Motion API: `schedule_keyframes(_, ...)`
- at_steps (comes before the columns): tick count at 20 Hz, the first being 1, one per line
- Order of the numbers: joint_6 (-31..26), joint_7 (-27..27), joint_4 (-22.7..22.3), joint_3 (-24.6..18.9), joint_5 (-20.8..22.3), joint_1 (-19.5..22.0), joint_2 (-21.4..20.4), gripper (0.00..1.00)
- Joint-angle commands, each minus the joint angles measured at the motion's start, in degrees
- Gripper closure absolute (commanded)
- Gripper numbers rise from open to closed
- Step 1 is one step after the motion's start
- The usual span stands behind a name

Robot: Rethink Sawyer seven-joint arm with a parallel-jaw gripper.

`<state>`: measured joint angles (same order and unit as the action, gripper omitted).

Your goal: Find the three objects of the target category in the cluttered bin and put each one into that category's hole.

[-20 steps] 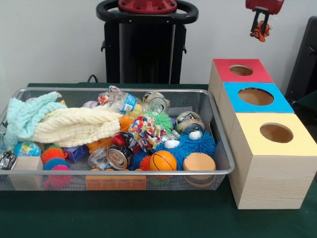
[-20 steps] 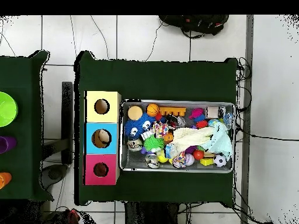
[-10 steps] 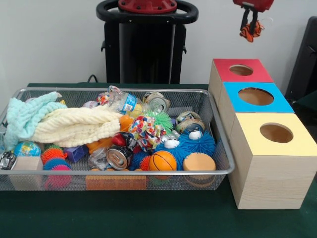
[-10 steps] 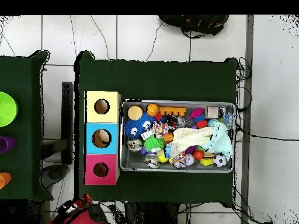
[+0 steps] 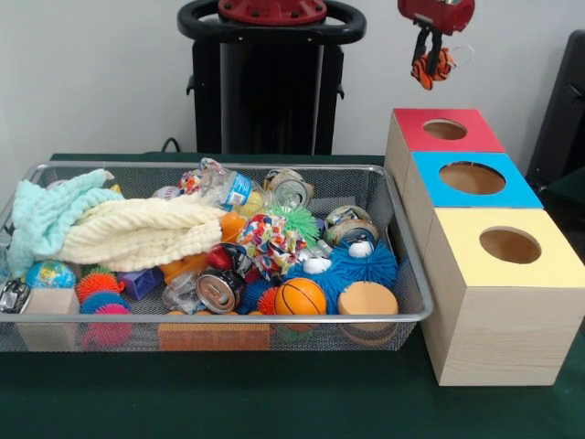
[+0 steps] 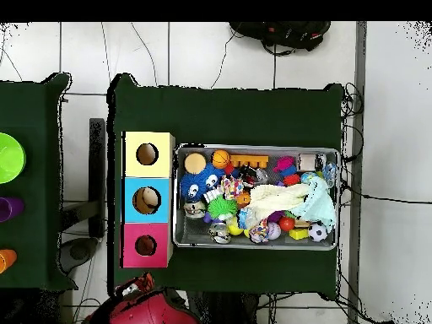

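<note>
- My claw (image 5: 431, 57): raised, clamped on a small orange, black-striped toy (image 5: 431, 69).
- Red-topped box's hole (image 5: 445, 129): below me, slightly to the picture's right.
- Wire mesh bin (image 5: 274, 317): lower, picture-left of me, full of clutter.

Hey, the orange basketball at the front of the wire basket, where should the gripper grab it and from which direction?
Probably straight down from above, fingers closing across the widest part of the orange basketball. It is round, so no side grips better, and its top is uncovered. The wire basket rim blocks a frontal approach, with the tan disc and silver can close beside.
</note>
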<state>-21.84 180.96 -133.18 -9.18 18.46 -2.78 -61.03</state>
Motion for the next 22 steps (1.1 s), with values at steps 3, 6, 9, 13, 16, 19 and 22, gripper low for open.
schedule_keyframes(3, 5.31, 2.07, 4.88, 3.65, 3.47, -3.34, 7.52, 1.0)
schedule_keyframes(6, 5.65, 2.66, 6.54, 4.77, 3.03, -4.97, 9.39, 1.0)
schedule_keyframes(9, 5.47, 3.14, 8.15, 6.23, 2.35, -7.0, 10.82, 1.0)
schedule_keyframes(13, 5.73, 2.36, 8.78, 7.19, 1.56, -7.61, 11.84, 1.0)
schedule_keyframes(16, 5.15, 1.63, 9.29, 7.71, 1.14, -7.12, 11.61, 1.0)
schedule_keyframes(19, 3.55, -0.34, 8.92, 5.74, -0.57, -4.22, 9.82, 1.0)
schedule_keyframes(22, 2.45, -0.81, 9.38, 4.91, -1.43, -2.89, 9.34, 1.0)
